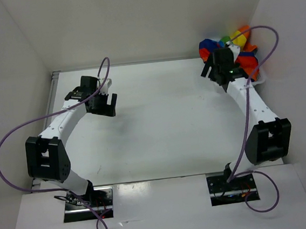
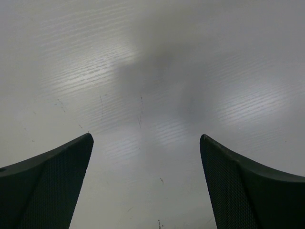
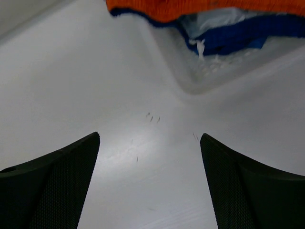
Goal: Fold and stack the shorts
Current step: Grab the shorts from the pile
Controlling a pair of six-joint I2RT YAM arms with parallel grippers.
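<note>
White table (image 1: 165,124) fills centre of top view, matte, evenly lit. Plain white back wall (image 1: 133,19) across top of frame. White left panel (image 1: 3,80) and right panel (image 1: 302,89) close it in. Thin metal strip (image 1: 55,76) at upper left table corner. White front board (image 1: 162,213) along bottom, with two dark cutouts (image 1: 88,204). Close up: faint scratches (image 3: 152,117), soft glare streaks (image 2: 86,76).

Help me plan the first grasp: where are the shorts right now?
Top view: the shorts lie bunched in the far right corner, just beyond the open right gripper.
</note>
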